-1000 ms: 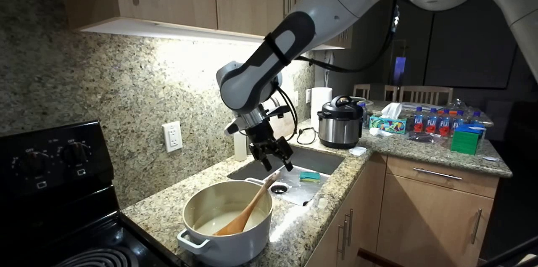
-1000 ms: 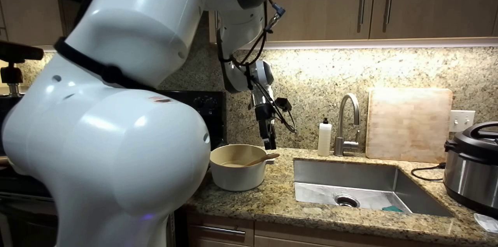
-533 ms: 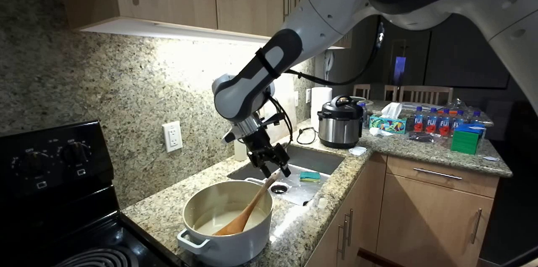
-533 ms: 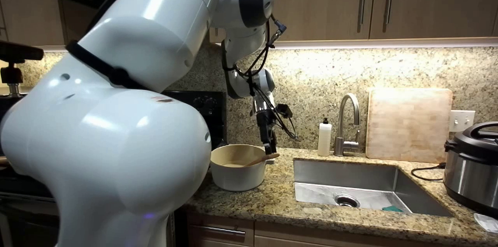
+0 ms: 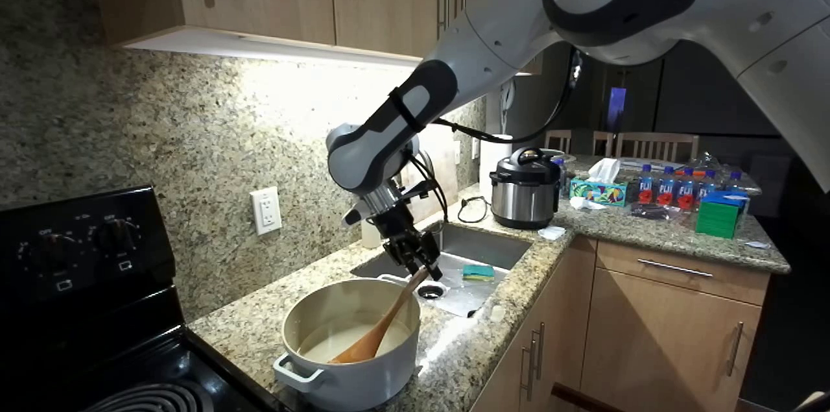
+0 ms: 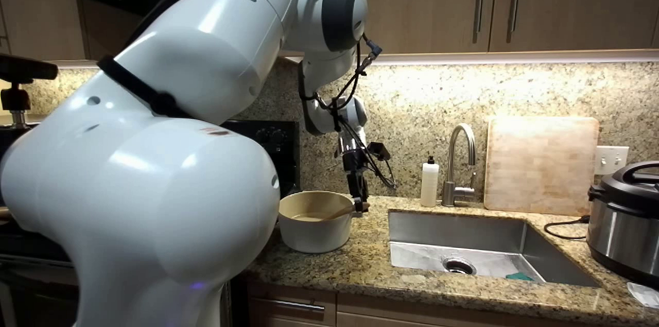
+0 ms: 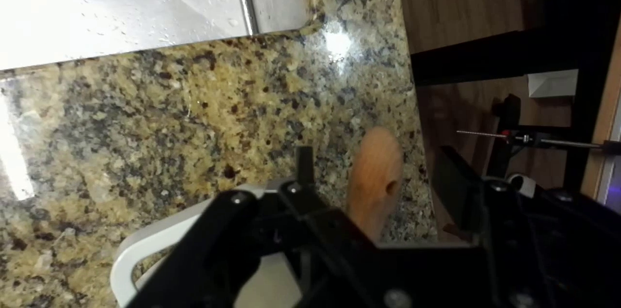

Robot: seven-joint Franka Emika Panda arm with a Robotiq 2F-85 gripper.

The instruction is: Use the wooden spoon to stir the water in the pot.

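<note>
At nine o'clock from the pot (image 5: 363, 386), in an exterior view, the black stove (image 5: 104, 302) is standing, and a wall outlet (image 5: 266, 211) is showing at eleven. The pot is sitting on the counter (image 5: 259, 311), holding pale water (image 5: 327, 340). The wooden spoon (image 5: 388, 324) is leaning in it, the broad end pointing to seven o'clock and the handle crossing the rim toward one. The claw (image 5: 425, 269) is hanging at the handle's end; in the wrist view its fingers (image 7: 456, 189) are standing spread, the handle showing between them and apart from both. At two o'clock from the pot, the sink (image 5: 489, 246) is holding a green-and-yellow sponge (image 5: 478, 272). Farther out toward two, a silver-and-black cooker (image 5: 525, 198) is standing upright, a tissue box (image 5: 598, 193) is sitting with one tissue (image 5: 604, 170) poking up, and blue-capped bottles (image 5: 666, 190) are standing in a row.
</note>
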